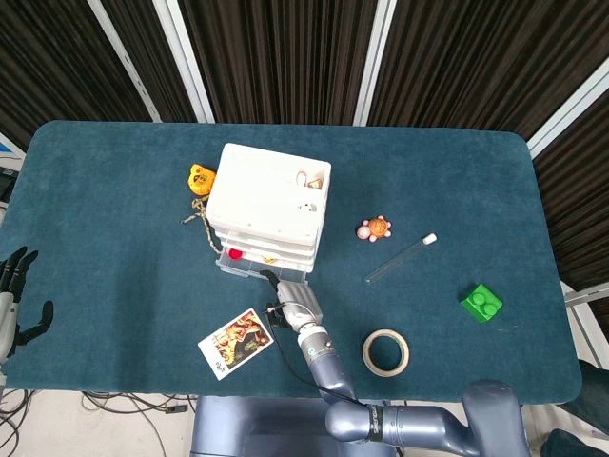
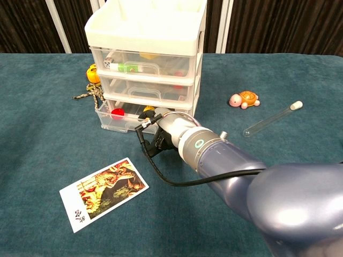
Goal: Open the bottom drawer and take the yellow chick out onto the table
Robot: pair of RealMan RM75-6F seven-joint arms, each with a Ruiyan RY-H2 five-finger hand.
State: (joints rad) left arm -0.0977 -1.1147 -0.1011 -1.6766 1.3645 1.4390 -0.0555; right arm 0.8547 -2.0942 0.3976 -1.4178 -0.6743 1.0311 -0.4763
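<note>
White plastic three-drawer cabinet (image 2: 147, 53) on the teal cloth table (image 1: 114, 248), its clear bottom drawer (image 2: 120, 118) pulled partly out. The right hand (image 2: 155, 136) sits at the drawer front; its grip cannot be told, the wrist hiding the fingers. The small yellow chick (image 2: 148, 110) appears to lie inside the drawer beside a red ball (image 2: 118, 113). The left hand (image 1: 14, 295) hovers spread and empty at the table's edge.

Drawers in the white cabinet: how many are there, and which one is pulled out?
3, stacked: the top drawer, the middle drawer and the bottom drawer. Only the bottom one is pulled out; the right hand hides part of it.
</note>
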